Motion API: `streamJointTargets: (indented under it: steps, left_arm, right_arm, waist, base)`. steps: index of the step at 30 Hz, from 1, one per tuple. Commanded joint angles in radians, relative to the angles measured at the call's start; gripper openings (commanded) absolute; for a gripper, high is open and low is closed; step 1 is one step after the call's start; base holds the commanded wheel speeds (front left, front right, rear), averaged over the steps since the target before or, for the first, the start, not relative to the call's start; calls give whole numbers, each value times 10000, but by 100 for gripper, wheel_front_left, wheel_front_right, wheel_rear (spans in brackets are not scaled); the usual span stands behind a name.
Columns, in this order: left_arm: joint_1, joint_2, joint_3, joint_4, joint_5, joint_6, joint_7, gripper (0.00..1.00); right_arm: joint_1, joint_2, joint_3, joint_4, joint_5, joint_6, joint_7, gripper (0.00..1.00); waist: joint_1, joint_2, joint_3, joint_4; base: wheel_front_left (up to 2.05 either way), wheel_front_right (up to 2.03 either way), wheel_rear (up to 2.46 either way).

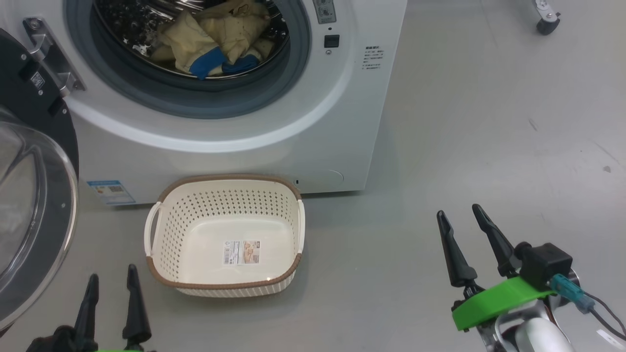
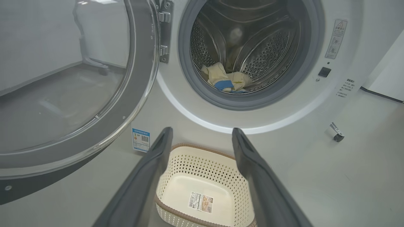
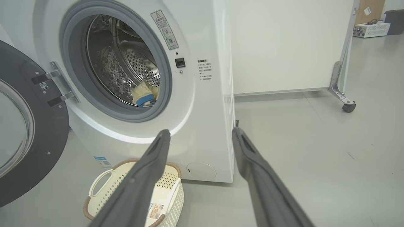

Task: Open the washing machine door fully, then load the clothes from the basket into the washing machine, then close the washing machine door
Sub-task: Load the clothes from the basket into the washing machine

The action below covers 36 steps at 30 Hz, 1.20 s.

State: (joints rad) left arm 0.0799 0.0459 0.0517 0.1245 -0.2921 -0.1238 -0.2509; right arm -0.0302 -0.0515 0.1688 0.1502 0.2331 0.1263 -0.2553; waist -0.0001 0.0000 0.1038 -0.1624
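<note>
Basket (image 1: 230, 203) sticker (image 1: 241, 252) unreadable; washing machine (image 1: 244, 156) blue-white label (image 1: 111, 191) bears QR code (image 1: 115, 188).

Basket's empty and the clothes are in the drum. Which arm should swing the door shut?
Left, probably. The washing machine door hangs open on the robot's left, beside the open left gripper; the right gripper sits far off across the basket.

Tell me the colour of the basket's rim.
Brown, on a cream basket; the head view shows its rim best.

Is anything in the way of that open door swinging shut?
Nothing plainly does. The clothes lie inside the drum. The basket stands on the floor before the washer, apparently below where the door swings, though that's hard to judge.
</note>
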Motion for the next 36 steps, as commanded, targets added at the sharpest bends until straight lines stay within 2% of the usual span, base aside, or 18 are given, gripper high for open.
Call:
streamJointTargets:
  steps: [1,9,36]
  left_arm:
    - [-45,45,489,-423,-102,-12,-108,100]
    - [118,44,761,-527,-62,9,-108,100]
    - [342,43,574,-571,-31,-15,-109,100]
  right_arm:
    - [-165,-134,173,-321,-88,44,-65,100]
    - [-59,-150,119,-349,-64,44,-65,100]
    - [42,-133,111,-334,-103,44,-65,100]
  waist:
    - [1,0,-67,-29]
    - [1,0,-275,-112]
    - [1,0,-412,-110]
  base:
    - [0,0,0]
    - [0,0,0]
    - [0,0,0]
